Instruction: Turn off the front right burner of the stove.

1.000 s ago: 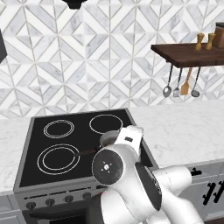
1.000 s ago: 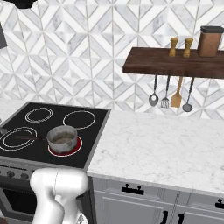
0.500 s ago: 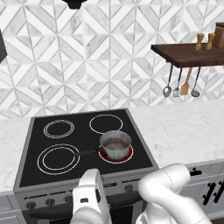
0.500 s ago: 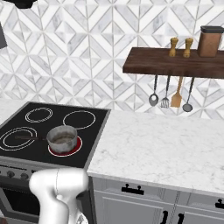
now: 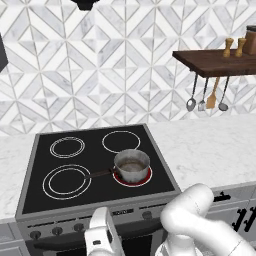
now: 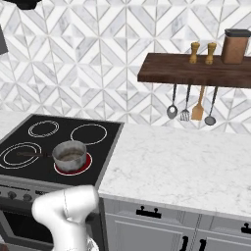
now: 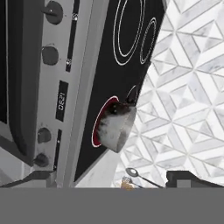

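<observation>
While the two dark finger tips of the gripper (image 7: 111,177) stand wide apart with nothing between them, the stove's (image 7: 113,65) grey steel front panel with its small dark round knobs (image 7: 44,135) lies ahead on one side. Beyond the jaws, the red-glowing front right burner (image 7: 99,123) sits under a small steel saucepan (image 7: 116,126).
</observation>
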Robot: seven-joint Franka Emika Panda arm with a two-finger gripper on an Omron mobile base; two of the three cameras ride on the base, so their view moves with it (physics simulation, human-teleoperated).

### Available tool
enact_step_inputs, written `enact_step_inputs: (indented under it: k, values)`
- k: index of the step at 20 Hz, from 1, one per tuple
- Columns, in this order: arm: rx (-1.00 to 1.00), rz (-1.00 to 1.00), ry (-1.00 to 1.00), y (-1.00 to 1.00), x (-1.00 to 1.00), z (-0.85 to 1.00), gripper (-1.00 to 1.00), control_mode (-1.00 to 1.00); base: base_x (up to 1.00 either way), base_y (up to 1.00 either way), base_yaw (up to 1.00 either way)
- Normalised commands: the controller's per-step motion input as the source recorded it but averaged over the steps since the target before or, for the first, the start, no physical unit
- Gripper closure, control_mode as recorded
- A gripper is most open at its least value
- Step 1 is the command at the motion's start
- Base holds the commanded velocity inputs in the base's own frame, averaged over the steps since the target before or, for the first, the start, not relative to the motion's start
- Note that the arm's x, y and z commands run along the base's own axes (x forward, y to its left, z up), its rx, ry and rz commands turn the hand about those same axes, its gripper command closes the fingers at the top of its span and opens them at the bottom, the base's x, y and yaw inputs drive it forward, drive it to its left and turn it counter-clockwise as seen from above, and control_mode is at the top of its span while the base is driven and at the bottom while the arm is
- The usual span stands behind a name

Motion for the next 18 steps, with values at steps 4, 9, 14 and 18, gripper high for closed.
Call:
enact_step_inputs:
  k: [4,9,14,18]
  values:
    - [-0.08,0.01,-0.09,0.0,0.58,-0.71,-1.0,-1.0,0.0,0.0,0.0]
    - [-0.11,0.0,-0.09,0.0,0.4,-0.74,-1.0,-1.0,0.0,0.0,0.0]
    - [-0.09,0.0,-0.09,0.07,0.13,-0.58,-1.0,-1.0,0.0,0.0,0.0]
    - [0.01,0.0,-0.02,0.14,0.01,-0.07,-1.0,-1.0,0.0,0.0,0.0]
